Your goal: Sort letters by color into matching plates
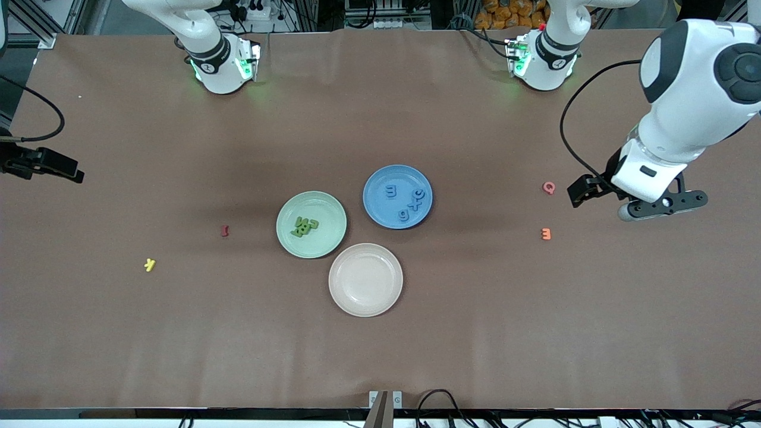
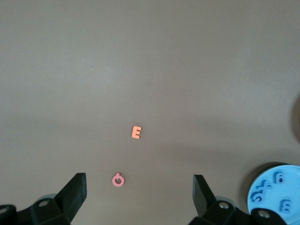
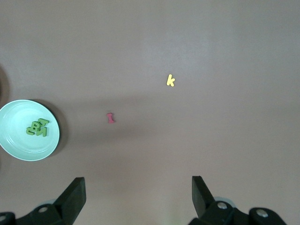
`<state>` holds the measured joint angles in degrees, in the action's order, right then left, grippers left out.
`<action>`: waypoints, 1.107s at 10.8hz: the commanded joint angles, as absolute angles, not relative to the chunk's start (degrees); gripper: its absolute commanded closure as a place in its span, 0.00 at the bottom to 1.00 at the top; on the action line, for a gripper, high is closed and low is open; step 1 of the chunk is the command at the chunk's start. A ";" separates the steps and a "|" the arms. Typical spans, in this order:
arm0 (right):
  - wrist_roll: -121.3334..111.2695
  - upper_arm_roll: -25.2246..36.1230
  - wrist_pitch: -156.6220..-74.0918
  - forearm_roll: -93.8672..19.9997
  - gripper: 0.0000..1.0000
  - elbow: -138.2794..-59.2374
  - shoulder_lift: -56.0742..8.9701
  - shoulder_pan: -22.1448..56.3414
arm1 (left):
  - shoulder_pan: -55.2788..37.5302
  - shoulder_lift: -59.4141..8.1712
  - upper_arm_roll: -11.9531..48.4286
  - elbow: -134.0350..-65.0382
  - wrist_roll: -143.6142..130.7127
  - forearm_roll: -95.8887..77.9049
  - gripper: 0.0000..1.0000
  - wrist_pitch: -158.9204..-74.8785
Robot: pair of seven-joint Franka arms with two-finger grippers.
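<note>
Looks done: green letters (image 1: pixel 304 226) piled in mint plate (image 1: pixel 333 238), blue letters (image 1: pixel 407 202) in blue plate (image 1: pixel 374 202), both well away from left claw (image 2: pixel 139 197) and right claw (image 3: pixel 138 197), each wide open, empty, over bare worktop (image 1: pixel 475 333).

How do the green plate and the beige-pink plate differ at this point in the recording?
The green plate is pale mint and holds a clump of green letters; the beige-pink plate holds nothing. The green plate lies farther from the front camera and more toward the right arm's end; the beige-pink plate lies nearer. Both are round, shallow, rimmed and look equal in size.
</note>
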<state>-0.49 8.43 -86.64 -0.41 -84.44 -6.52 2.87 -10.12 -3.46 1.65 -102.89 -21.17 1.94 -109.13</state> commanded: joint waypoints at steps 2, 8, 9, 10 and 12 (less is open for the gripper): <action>0.00 8.53 -87.01 0.26 0.00 -84.90 -6.06 3.43 | -9.41 -0.53 1.23 -101.51 -18.46 2.90 0.00 -105.65; 0.00 8.53 -87.01 0.18 0.00 -84.90 -6.15 3.43 | -9.32 1.41 -0.44 -100.81 -18.11 2.11 0.00 -105.12; 0.00 8.53 -87.01 0.18 0.00 -84.90 -6.15 3.43 | -9.40 1.41 -0.35 -100.46 -18.28 2.20 0.00 -104.77; 0.00 8.53 -87.01 0.18 0.00 -84.90 -6.15 3.43 | -10.01 1.32 -1.05 -98.11 -18.28 2.20 0.00 -102.42; 0.00 8.53 -87.01 0.18 0.00 -84.90 -6.15 3.43 | -10.11 1.32 -1.67 -96.07 -18.11 2.11 0.00 -100.11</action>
<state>-0.49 8.40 -86.75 -0.41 -84.51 -6.52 2.99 -9.48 0.98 -0.49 -98.99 -19.24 1.94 -103.44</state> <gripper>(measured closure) 0.000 0.000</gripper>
